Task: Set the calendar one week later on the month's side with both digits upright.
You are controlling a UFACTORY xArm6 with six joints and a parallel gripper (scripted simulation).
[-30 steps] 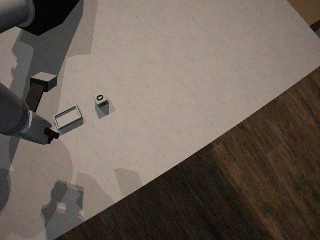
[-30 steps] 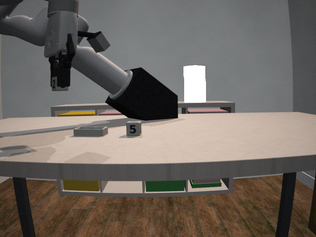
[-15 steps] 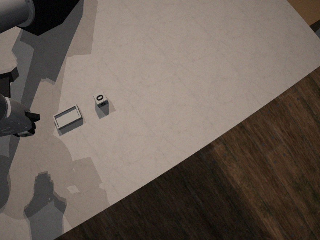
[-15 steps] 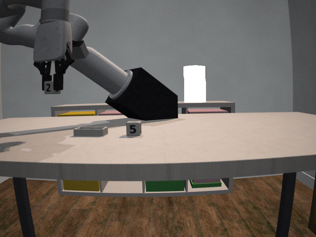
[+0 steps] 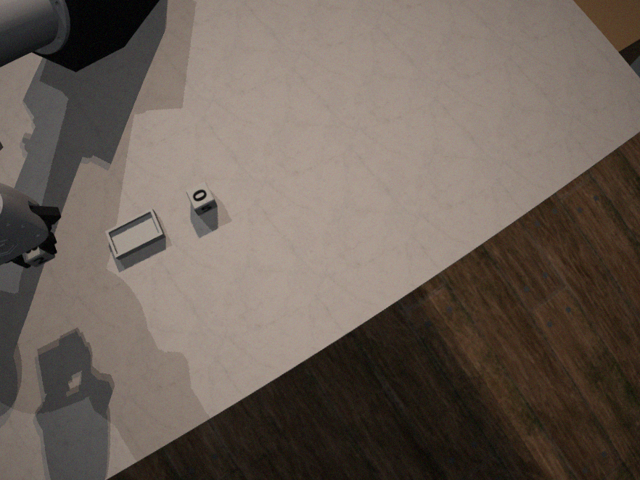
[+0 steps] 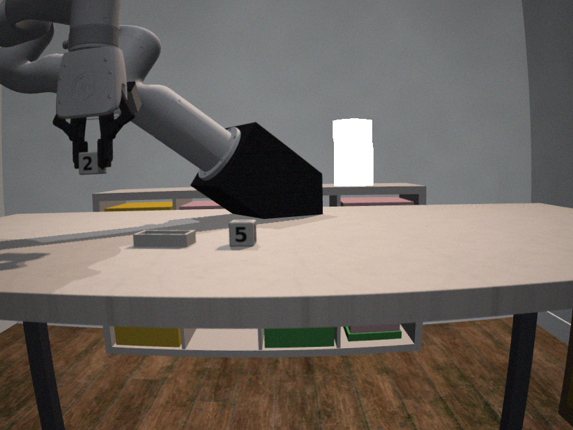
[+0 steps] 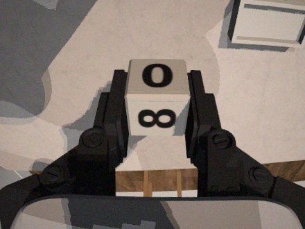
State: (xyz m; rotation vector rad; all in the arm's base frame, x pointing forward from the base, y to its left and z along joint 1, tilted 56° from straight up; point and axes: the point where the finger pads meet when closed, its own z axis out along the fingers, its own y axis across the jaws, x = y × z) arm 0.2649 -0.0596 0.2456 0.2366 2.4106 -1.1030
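Lining up the held cube with the tray: which way is the long side?

So the gripper (image 5: 38, 251) (image 6: 93, 162) (image 7: 157, 89) has its fingers closed on one cube (image 5: 37, 257) (image 6: 86, 163) (image 7: 157, 78), up in the air, with a 2 facing the exterior view and a 0 and an 8 showing to the wrist. The tray (image 5: 138, 249) (image 6: 159, 240) (image 7: 268, 26) sits on the table (image 5: 361, 207) (image 6: 369, 259) (image 7: 86, 59), off to the right of the gripper and well below it in the exterior view, upper right in the wrist view. The other cube (image 5: 200, 196) (image 6: 242, 233) is just past the tray, apart from it, 0 on top and 5 toward the exterior view.

Here's the bit that matters: the fingers sit on either side of the cube roughly along the tray's long axis. Lowering it like that probably puts one finger by an end wall and the other where the neighbour cube belongs. A quarter turn of the grip would likely suit a side-by-side fit better, but the digit has to end up upright on the month side. No month name is readable from here, so can't tell which side that is.
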